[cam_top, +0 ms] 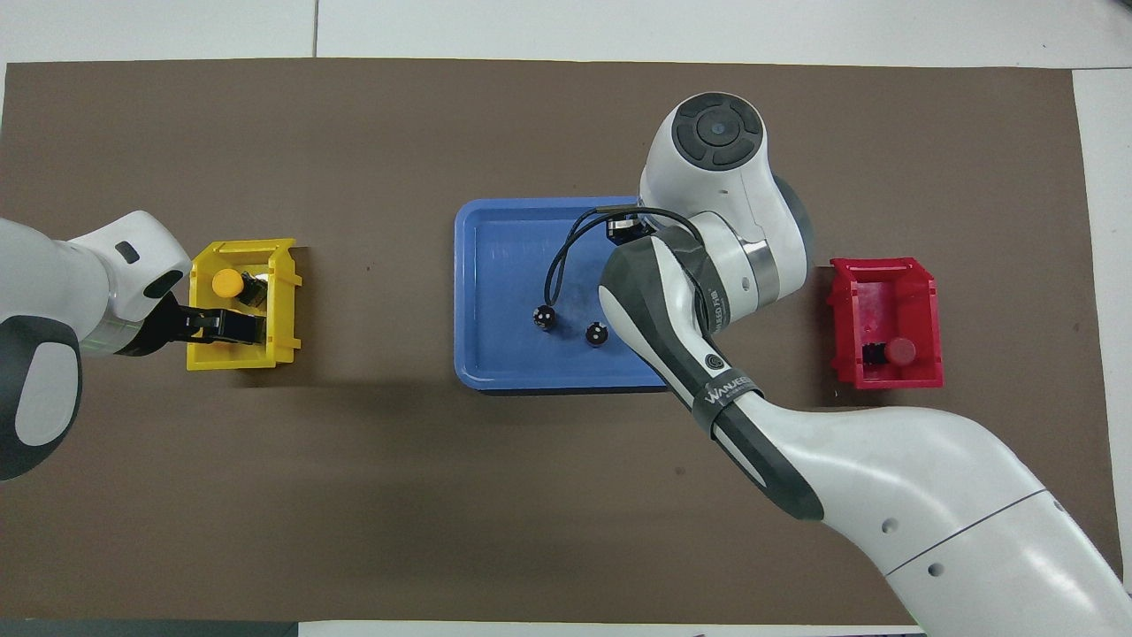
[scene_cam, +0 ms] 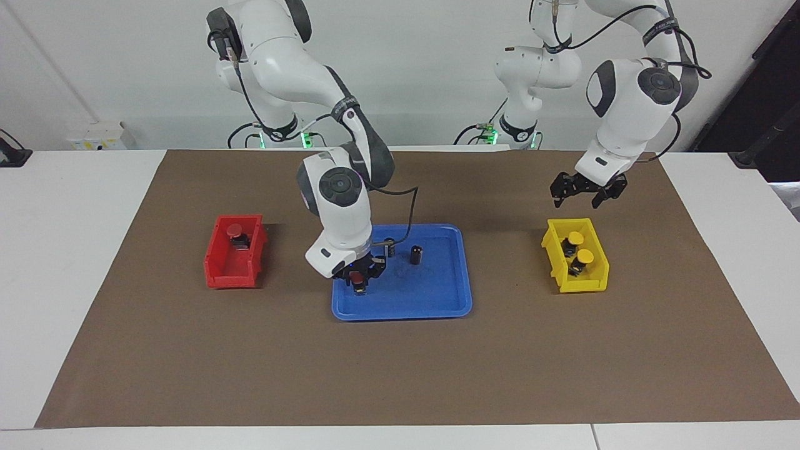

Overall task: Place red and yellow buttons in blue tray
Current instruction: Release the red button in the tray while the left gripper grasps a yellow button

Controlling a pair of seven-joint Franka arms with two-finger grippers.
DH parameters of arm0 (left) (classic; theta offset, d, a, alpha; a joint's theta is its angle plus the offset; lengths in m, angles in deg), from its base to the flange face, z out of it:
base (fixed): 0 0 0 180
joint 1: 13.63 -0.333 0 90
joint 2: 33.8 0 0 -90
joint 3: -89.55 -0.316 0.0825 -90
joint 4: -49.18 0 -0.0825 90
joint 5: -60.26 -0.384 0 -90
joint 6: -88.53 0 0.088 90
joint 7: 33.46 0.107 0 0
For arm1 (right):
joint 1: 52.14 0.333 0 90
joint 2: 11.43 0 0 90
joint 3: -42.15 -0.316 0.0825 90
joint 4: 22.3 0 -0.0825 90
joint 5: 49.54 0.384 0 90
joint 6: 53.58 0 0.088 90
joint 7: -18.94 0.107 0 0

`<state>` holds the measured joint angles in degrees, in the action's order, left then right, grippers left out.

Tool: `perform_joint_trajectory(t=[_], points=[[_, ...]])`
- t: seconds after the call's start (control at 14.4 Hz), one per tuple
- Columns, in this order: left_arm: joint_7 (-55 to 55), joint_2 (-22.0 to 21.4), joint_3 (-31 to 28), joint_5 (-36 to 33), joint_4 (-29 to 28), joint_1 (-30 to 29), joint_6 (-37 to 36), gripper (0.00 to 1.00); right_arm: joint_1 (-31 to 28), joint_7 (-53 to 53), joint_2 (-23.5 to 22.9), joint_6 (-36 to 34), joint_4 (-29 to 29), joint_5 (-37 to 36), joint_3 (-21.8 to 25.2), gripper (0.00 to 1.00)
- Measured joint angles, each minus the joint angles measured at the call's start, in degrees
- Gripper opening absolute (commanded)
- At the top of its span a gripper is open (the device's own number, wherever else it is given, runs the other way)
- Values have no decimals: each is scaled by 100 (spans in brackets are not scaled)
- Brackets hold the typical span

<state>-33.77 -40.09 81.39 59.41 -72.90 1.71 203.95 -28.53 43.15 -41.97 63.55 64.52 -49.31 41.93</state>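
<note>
R gripper [scene_cam: 359, 282] is clamped on a red button [scene_cam: 359, 289], low over the blue tray [scene_cam: 437, 300] at its red-bin [scene_cam: 232, 265] end. L gripper [scene_cam: 587, 194], fingers spread, hangs over the yellow bin [scene_cam: 578, 282] w/ 2 yellow buttons [scene_cam: 585, 256] inside. 2nd red button [scene_cam: 235, 230] sits in red bin.

Two red buttons show: one lies in the red bin [scene_cam: 232, 260] at [scene_cam: 236, 232], one sits low between the right gripper's fingers over the blue tray [scene_cam: 402, 274] at [scene_cam: 359, 283]. Two yellow buttons [scene_cam: 575, 238] [scene_cam: 585, 256] rest in the single yellow bin [scene_cam: 576, 264]. Two dark capless cylinders [scene_cam: 417, 255] [scene_cam: 390, 247] stand in that one tray. Two arms work this bench.
</note>
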Motion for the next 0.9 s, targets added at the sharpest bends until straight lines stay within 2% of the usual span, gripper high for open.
perform_joint_trajectory(t=[0.07,0.35,0.69,0.9], points=[[20,109,-12,0,2,-20,189,95,0,0,9,5,12,12,0,36],[292,530,-34,-1,49,-331,674,94,2,1,31,-149,10,122,-2,33],[522,709,-28,-1,8,-565,703,90,-4,3,69,-795,-119,172,-2,32],[349,724,15,-1,-41,-493,704,84,-19,4,61,-645,-83,173,2,31]])
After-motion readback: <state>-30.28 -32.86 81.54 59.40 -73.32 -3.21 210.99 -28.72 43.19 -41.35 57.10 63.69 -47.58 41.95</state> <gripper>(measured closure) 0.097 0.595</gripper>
